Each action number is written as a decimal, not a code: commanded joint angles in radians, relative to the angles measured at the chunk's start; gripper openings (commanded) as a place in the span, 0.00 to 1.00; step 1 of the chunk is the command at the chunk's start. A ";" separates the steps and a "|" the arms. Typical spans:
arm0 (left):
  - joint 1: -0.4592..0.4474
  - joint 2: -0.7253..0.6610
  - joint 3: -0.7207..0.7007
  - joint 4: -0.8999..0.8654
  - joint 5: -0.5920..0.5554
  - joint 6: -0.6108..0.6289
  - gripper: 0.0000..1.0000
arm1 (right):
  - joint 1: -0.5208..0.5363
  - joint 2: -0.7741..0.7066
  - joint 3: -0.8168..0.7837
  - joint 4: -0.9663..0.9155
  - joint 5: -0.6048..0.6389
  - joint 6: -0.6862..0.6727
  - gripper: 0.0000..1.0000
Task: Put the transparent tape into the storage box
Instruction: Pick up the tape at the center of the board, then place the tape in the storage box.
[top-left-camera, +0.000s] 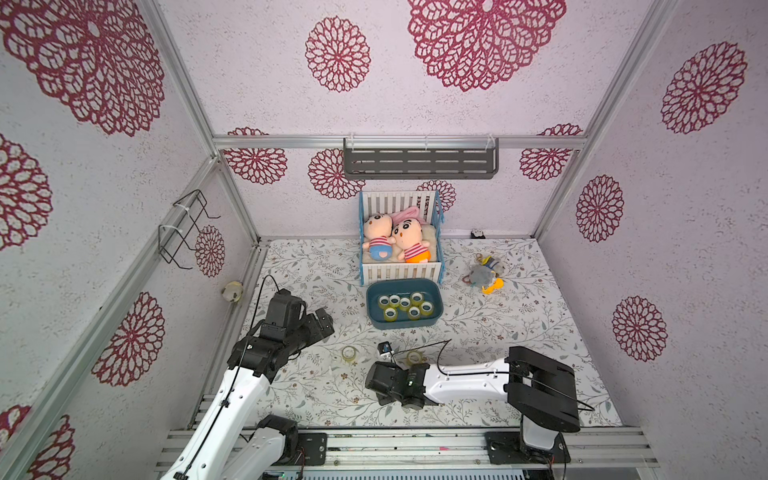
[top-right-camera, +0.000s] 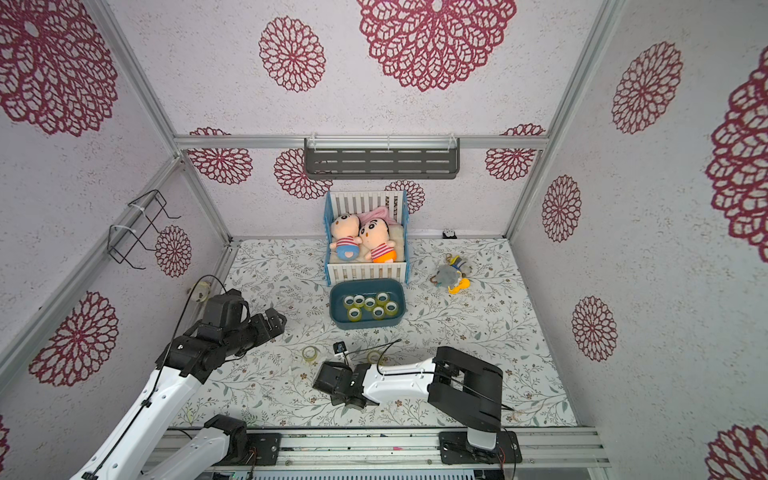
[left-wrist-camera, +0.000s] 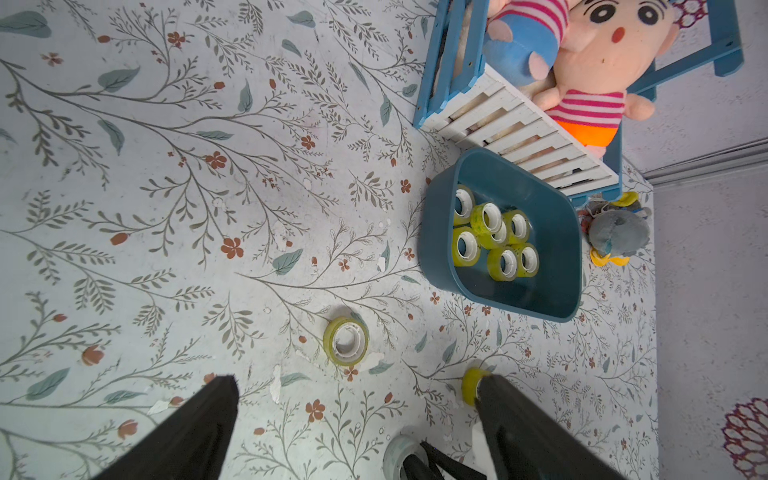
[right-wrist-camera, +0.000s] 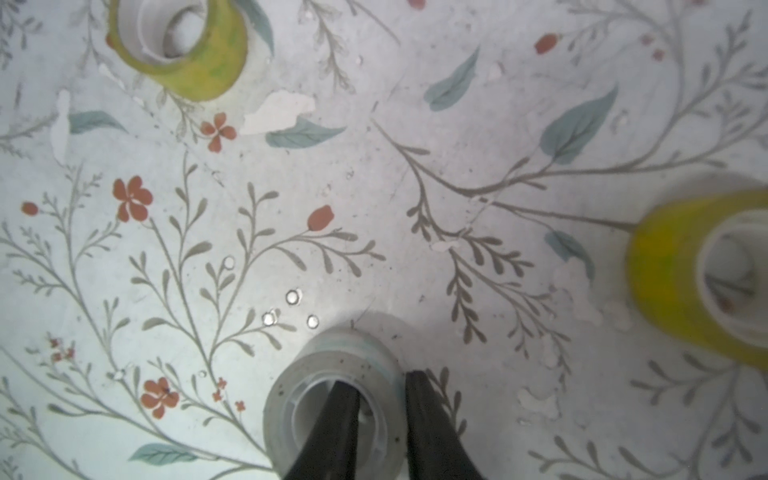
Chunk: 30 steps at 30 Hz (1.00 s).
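The storage box (top-left-camera: 374, 320) (top-right-camera: 337, 318) (left-wrist-camera: 440, 257) is a teal tub in front of the crib, with several yellowish tape rolls (top-left-camera: 405, 305) in it. My right gripper (right-wrist-camera: 380, 380) is shut on the wall of a clear transparent tape roll (right-wrist-camera: 291, 399) (left-wrist-camera: 392, 451) standing on the table, one finger inside the core and one outside. That roll is hidden under the right wrist in both top views. Two yellowish rolls (top-left-camera: 350, 353) (top-left-camera: 414, 356) (right-wrist-camera: 208, 62) (right-wrist-camera: 665, 274) lie loose nearby. My left gripper (left-wrist-camera: 355, 380) (top-left-camera: 326, 322) hovers open and empty, left of the box.
A blue-and-white toy crib (top-left-camera: 401, 272) with two plush dolls stands behind the box. A grey plush toy (top-left-camera: 484, 276) lies to the right. A grey shelf (top-left-camera: 419, 164) hangs on the back wall and a wire rack (top-left-camera: 183, 228) on the left wall.
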 joint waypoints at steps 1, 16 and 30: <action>0.012 -0.025 -0.008 0.028 -0.010 -0.022 0.97 | -0.003 -0.060 -0.049 -0.044 0.028 0.022 0.08; 0.023 0.010 -0.048 0.295 0.120 -0.141 0.97 | -0.429 -0.426 0.099 -0.168 -0.004 -0.265 0.05; 0.029 -0.066 -0.031 0.131 0.032 -0.029 0.97 | -0.691 0.026 0.299 -0.070 -0.165 -0.407 0.03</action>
